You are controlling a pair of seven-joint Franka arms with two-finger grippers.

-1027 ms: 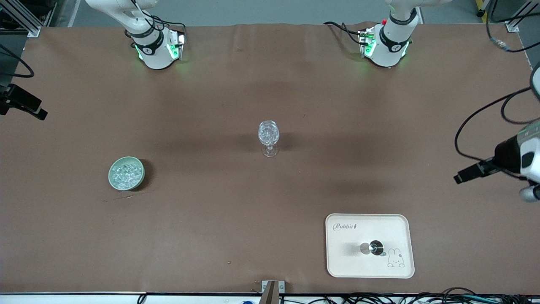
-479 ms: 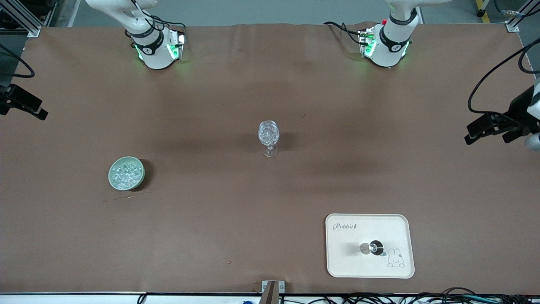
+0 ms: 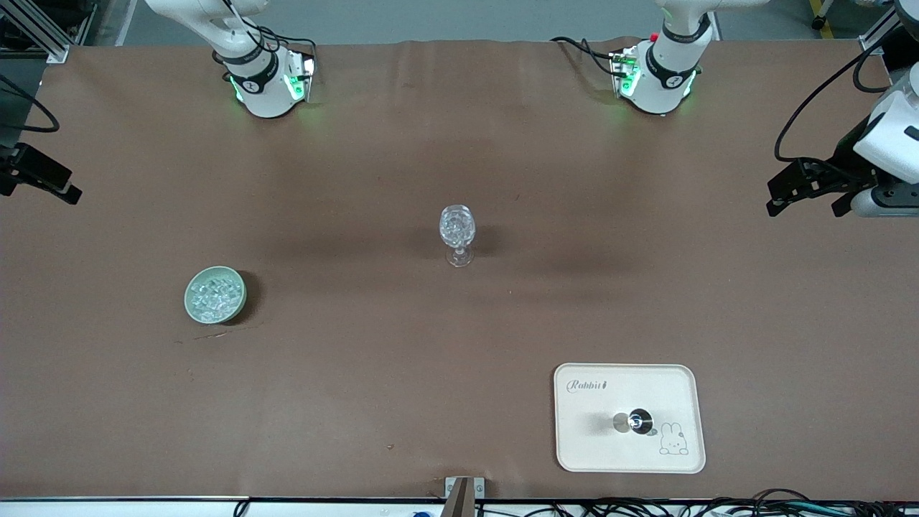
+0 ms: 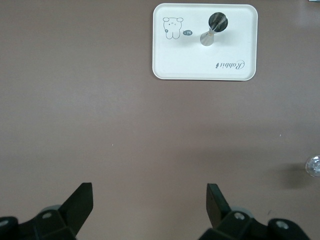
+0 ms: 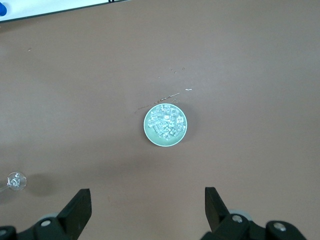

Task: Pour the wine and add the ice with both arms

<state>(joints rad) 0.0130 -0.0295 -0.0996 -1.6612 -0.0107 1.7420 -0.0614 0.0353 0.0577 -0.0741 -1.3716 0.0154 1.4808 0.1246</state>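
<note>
The surface is a plain matte brown, with darker soft shadows across its middle. The bowl is pale green, and the ice in it is clear with whitish glints. The stemmed glass at the middle of the surface is clear and sparkles white. The tray near the front edge is cream-white, with a thin grey "Rabbit" script and a line-drawn rabbit; the small piece on it is silvery with a dark top. The arms are white with black joint bands and green-lit bases. The left end effector is black, as is the right end effector.
</note>
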